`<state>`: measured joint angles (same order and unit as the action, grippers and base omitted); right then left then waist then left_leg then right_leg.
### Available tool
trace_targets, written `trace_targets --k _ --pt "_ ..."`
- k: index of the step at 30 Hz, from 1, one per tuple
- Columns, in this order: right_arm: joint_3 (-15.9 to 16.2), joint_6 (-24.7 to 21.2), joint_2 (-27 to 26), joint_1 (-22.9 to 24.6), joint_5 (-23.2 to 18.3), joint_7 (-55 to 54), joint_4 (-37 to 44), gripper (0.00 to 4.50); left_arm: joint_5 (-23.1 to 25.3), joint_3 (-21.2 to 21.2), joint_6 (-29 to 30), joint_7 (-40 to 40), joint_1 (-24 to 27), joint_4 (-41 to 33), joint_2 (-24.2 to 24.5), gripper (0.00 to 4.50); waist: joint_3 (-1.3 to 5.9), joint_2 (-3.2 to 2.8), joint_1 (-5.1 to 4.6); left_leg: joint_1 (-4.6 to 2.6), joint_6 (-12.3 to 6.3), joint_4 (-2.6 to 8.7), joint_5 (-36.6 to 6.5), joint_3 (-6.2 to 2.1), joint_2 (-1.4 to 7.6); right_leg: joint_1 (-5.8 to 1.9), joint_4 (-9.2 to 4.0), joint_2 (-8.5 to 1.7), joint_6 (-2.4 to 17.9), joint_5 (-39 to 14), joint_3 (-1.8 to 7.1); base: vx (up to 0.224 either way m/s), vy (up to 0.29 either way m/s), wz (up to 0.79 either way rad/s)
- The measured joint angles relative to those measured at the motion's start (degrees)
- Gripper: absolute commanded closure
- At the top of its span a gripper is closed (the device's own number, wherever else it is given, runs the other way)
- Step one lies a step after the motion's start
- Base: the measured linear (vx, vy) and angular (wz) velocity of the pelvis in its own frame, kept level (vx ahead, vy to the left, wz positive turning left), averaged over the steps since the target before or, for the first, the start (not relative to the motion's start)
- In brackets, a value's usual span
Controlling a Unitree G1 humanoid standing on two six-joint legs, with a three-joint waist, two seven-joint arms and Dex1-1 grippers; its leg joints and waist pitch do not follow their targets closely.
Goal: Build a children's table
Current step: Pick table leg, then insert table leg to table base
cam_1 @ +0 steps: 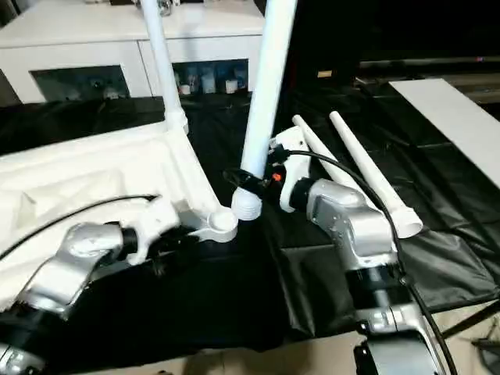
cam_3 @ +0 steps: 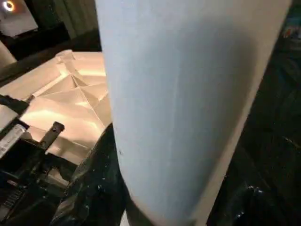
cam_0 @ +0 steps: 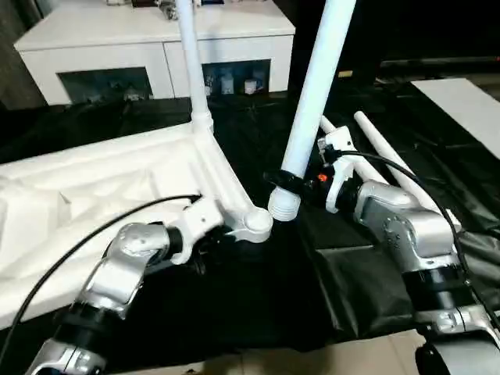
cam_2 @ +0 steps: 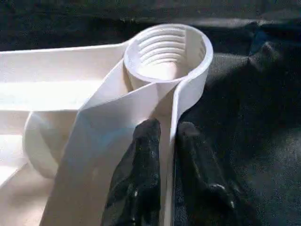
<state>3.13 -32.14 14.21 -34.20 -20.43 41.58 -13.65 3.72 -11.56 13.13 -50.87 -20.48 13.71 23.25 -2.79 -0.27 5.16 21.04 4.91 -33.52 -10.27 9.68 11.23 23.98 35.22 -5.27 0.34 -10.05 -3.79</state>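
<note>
Two spare legs (cam_1: 367,183) on black sheet (cam_1: 234,305) behind right pincer (cam_1: 248,181).

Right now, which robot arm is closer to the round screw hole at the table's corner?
Left. Its fingers pinch the tabletop's rim wall right beside the threaded corner socket. The right arm's fingers hold a leg, its end just beside the socket.

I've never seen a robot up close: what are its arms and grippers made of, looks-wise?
Both forearms are rounded silver metal with black joint bands. Black cables loop to each wrist. The right gripper has a white housing with an orange spot; the left gripper has two glossy black fingers.
</note>
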Motion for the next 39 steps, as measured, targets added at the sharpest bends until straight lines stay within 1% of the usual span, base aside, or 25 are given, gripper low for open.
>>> trace_targets --k 2,4,6,10,15,16,17,18,20,21,22,25,27,29,32,35,36,37,38,39 --pt "0.0 0.5 -0.5 -0.2 0.0 0.1 -0.6 2.66 0.3 0.0 0.0 0.0 0.0 -0.2 1.0 3.38 -0.05 0.23 -0.04 -0.02 0.01 -0.01 0.0 -0.01 0.02 0.00 -0.01 0.01 0.0 0.1 0.00 0.000 0.000 0.00" --pt "0.1 1.4 -0.6 -0.4 0.1 0.4 -1.7 2.66 0.8 -0.1 -0.1 -0.2 0.1 -0.4 1.8 3.38 -0.09 0.31 -0.04 -0.03 0.02 -0.03 0.0 -0.01 0.03 -0.01 -0.02 0.00 0.0 0.1 0.04 0.000 0.000 0.00" --pt "0.3 2.0 -0.8 -1.3 0.4 0.8 -3.2 2.66 1.2 -0.1 -0.2 -0.3 0.2 -0.3 3.4 3.39 -0.11 0.34 -0.13 -0.04 0.02 -0.03 0.0 -0.03 0.05 0.02 -0.03 0.01 0.0 0.2 0.04 0.000 0.000 0.00" --pt "0.4 2.9 -1.2 -1.8 0.6 1.1 -3.7 2.66 1.6 -0.1 -0.1 -0.9 0.3 -0.3 5.4 3.39 -0.11 0.33 -0.01 -0.06 0.04 -0.03 0.0 -0.02 0.08 0.01 -0.01 0.01 0.0 0.2 0.03 0.000 0.000 0.00" --pt "0.5 3.1 -1.7 -2.1 0.7 1.4 -4.6 2.66 1.5 -0.2 -0.1 -1.3 0.0 0.2 5.5 3.39 -0.11 0.32 0.02 -0.06 0.04 -0.06 0.0 -0.02 0.08 -0.02 -0.01 0.01 0.0 0.3 0.04 0.000 0.000 0.00" --pt "0.5 3.3 -1.7 -2.1 0.8 1.4 -4.7 2.66 1.5 -0.2 -0.2 -1.3 -0.2 0.6 5.3 3.56 -0.11 0.32 0.03 -0.07 0.04 -0.06 0.0 -0.02 0.08 -0.03 0.00 0.01 0.0 0.3 0.04 0.000 0.000 0.00" --pt "0.5 3.6 -1.7 -2.1 0.8 1.4 -4.8 2.66 1.5 -0.2 -0.3 -1.3 -0.4 0.8 5.2 3.56 -0.11 0.32 0.05 -0.08 0.04 -0.06 0.0 -0.02 0.08 -0.03 0.02 0.01 0.0 0.3 0.04 0.000 0.000 0.00" --pt "0.6 3.8 -1.8 -2.2 0.8 1.5 -5.1 2.66 1.5 -0.4 -0.6 -1.3 -0.6 1.2 5.1 3.67 -0.10 0.31 0.06 -0.10 0.04 -0.05 0.0 -0.02 0.08 -0.04 0.02 0.01 0.1 0.3 0.04 0.000 0.000 0.00" --pt "0.7 4.0 -2.0 -2.5 0.8 1.7 -5.7 2.66 1.5 -0.6 -0.7 -1.3 -0.9 1.6 4.7 3.67 -0.10 0.31 0.14 -0.11 0.04 -0.05 0.0 -0.02 0.08 -0.06 0.02 0.01 0.1 0.3 0.04 0.000 0.000 0.00" --pt "0.8 4.1 -2.2 -2.5 0.8 1.7 -5.7 2.66 1.5 -0.6 -0.7 -1.3 -1.0 1.8 4.6 3.88 -0.10 0.31 0.18 -0.10 0.04 -0.06 0.0 -0.02 0.08 -0.06 0.02 0.01 0.1 0.3 0.04 0.000 0.000 0.00" --pt "1.0 4.3 -2.2 -2.5 0.9 2.1 -5.9 2.66 1.2 -0.6 -0.7 -1.3 -1.3 2.3 4.3 3.99 -0.10 0.31 0.26 -0.11 0.04 -0.07 0.0 -0.02 0.08 -0.09 0.01 0.00 0.2 0.3 0.05 0.000 0.000 0.00" --pt "1.7 4.9 -2.3 -3.0 1.1 2.6 -7.4 2.66 0.9 -0.7 -0.7 -1.4 -1.7 2.9 3.4 4.09 -0.10 0.31 0.41 -0.09 0.04 -0.09 0.0 -0.01 0.08 -0.11 -0.01 -0.01 0.2 0.4 0.06 0.000 0.000 0.00" --pt "1.9 5.1 -2.5 -3.0 1.6 2.8 -7.5 2.66 0.6 -0.7 -0.7 -1.6 -1.8 2.9 3.0 4.32 -0.10 0.29 0.45 -0.07 0.04 -0.15 0.0 -0.01 0.08 -0.12 -0.03 -0.02 0.2 0.4 0.08 0.000 0.000 0.00" --pt "1.9 5.2 -2.5 -3.3 1.7 3.3 -7.8 2.66 0.4 -0.8 -0.7 -2.7 -2.0 2.9 3.0 4.38 -0.10 0.28 0.43 -0.06 0.04 -0.16 0.0 0.01 0.08 -0.11 -0.05 -0.02 0.2 0.4 0.10 0.000 0.000 0.00" --pt "1.9 5.4 -2.3 -3.7 2.1 3.8 -7.8 2.66 -0.1 -1.1 -0.5 -3.8 -2.2 2.9 2.7 4.50 -0.01 0.06 0.40 -0.05 0.04 -0.14 0.0 0.02 0.08 -0.11 -0.10 -0.01 0.2 0.4 0.10 0.000 0.000 0.00" --pt "2.0 5.4 -2.1 -3.7 2.2 4.1 -8.1 2.66 -0.6 -1.7 -0.1 -4.9 -3.1 3.4 2.9 4.50 -0.10 -0.13 0.69 0.00 0.04 -0.13 0.0 0.02 0.09 -0.08 -0.11 -0.01 0.1 0.3 0.07 0.000 0.000 0.00" --pt "2.1 5.4 -2.1 -3.7 2.2 4.2 -8.1 2.66 -0.7 -1.9 0.1 -5.4 -3.8 4.0 3.0 4.20 -0.12 -0.19 0.76 0.00 0.03 -0.13 0.0 0.03 0.09 -0.08 -0.11 -0.01 0.1 0.3 0.07 0.000 0.000 0.00" --pt "2.2 5.4 -2.0 -3.7 2.3 4.5 -8.1 2.66 -0.9 -2.0 0.2 -6.0 -4.3 4.8 2.9 4.20 -0.13 -0.19 0.79 0.02 0.03 -0.14 0.0 0.03 0.09 -0.07 -0.11 -0.01 0.1 0.3 0.07 0.000 0.000 0.00" --pt "2.3 5.4 -2.0 -3.7 2.3 4.6 -8.1 2.66 -0.9 -2.0 0.2 -6.3 -4.7 5.2 2.8 3.91 -0.13 -0.19 0.82 0.01 0.03 -0.16 0.0 0.03 0.09 -0.09 -0.13 -0.01 0.1 0.3 0.07 0.000 0.000 0.00" --pt "2.3 5.4 -1.9 -3.7 2.3 4.7 -8.1 2.66 -0.9 -2.3 0.2 -6.4 -5.0 5.5 2.8 3.91 -0.13 -0.20 0.83 0.02 0.03 -0.19 0.0 0.03 0.09 -0.10 -0.13 -0.01 0.1 0.3 0.08 0.000 0.000 0.00"
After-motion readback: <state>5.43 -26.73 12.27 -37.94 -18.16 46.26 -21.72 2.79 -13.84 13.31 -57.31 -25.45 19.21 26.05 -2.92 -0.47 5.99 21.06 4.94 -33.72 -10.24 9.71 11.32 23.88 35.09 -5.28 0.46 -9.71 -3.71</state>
